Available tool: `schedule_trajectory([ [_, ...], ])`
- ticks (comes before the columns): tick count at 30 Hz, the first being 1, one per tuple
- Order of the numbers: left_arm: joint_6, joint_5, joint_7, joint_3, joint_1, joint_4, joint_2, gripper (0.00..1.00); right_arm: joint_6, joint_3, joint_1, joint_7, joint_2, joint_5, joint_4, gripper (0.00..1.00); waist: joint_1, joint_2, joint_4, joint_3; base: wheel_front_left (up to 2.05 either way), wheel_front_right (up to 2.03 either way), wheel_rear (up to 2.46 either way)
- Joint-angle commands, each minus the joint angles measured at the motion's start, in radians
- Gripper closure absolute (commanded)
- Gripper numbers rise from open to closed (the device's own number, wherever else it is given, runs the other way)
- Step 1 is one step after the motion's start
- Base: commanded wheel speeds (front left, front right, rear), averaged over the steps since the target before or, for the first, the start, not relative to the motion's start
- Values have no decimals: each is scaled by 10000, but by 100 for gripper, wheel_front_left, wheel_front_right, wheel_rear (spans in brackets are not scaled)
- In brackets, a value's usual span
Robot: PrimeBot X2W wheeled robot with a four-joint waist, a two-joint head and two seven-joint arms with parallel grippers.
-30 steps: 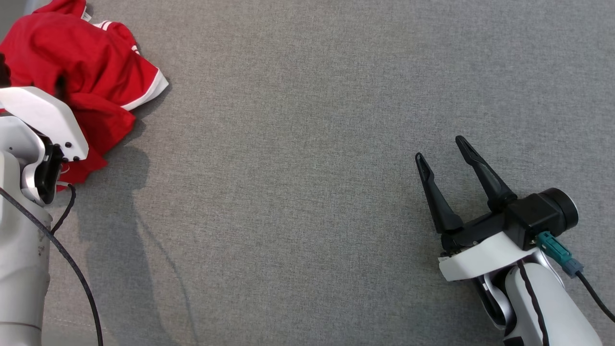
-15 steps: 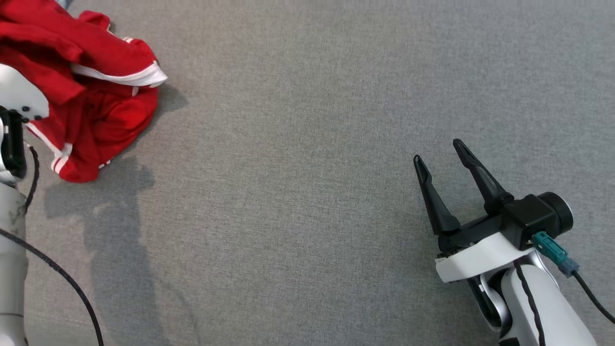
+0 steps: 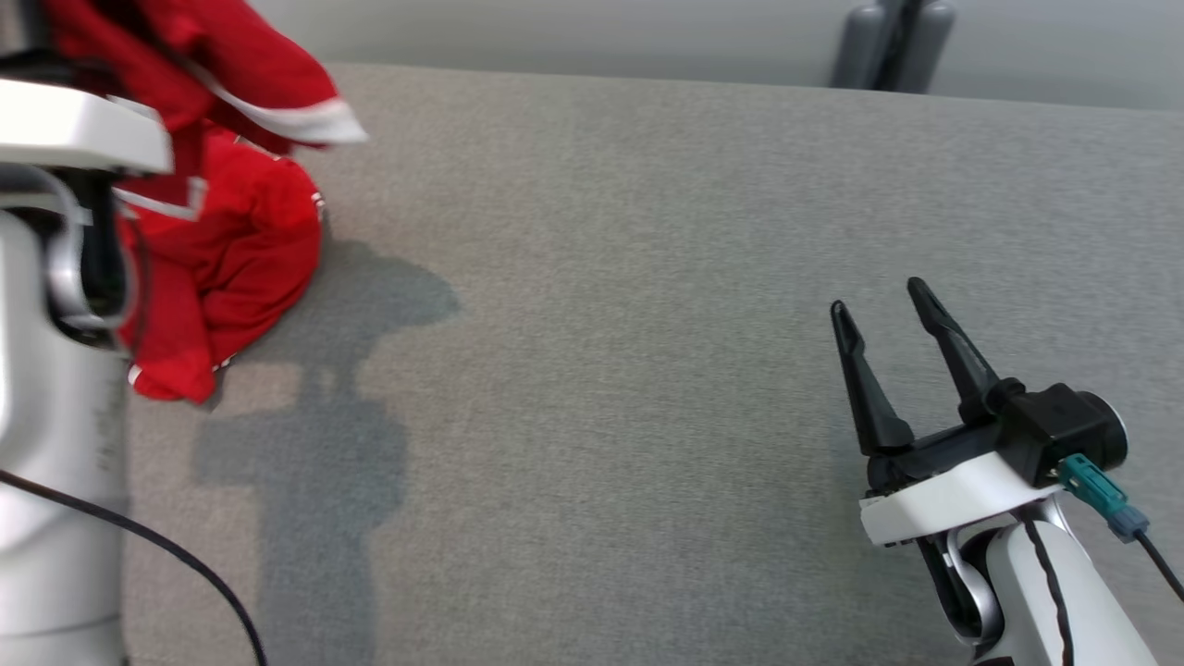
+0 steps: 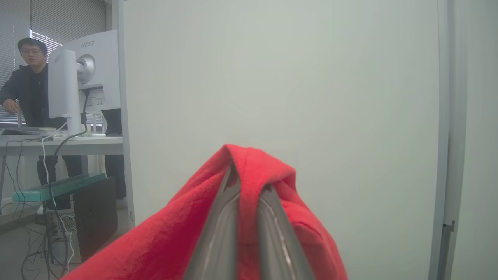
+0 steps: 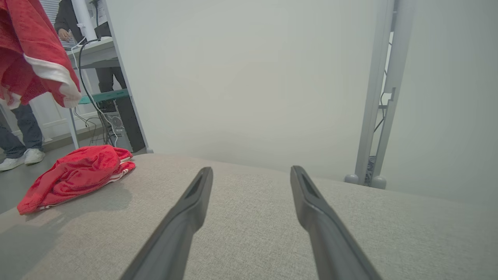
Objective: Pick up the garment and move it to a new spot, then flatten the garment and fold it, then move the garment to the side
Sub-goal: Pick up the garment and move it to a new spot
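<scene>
The red garment [image 3: 231, 268] hangs at the far left of the grey surface [image 3: 647, 277], wholly in the air above a separate red garment resting on the surface, so its long axis runs nearly upright. The left gripper [image 4: 248, 179] is at its top, clenched on a fold of the cloth. The right gripper [image 3: 877, 298] stands well apart to the right, wide open, holding nothing.

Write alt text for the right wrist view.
The right gripper, fingers open, hovers above a grey fabric surface. At the view's left, a red garment with white trim hangs in the air at the top corner, and a separate red one lies bunched on the surface. Behind are a pale wall and a person's legs.
</scene>
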Motion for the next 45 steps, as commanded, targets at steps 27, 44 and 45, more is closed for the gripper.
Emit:
schedule_trajectory([
  [27,335,715,1113,-4284,1261,52,-2195,100,-3,-981,-243,-12,241,341,-517,0,0,0,-4829,866,0,0,0],
  [44,446,39,185,-4684,1556,2198,-2223,0,-3,-836,45,-14,230,363,-420,0,0,0,-3959,261,0,0,0],
  [45,424,-36,32,-4595,1619,2095,-2180,0,-3,-859,87,-12,230,319,-409,0,0,0,-3807,170,0,0,0],
])
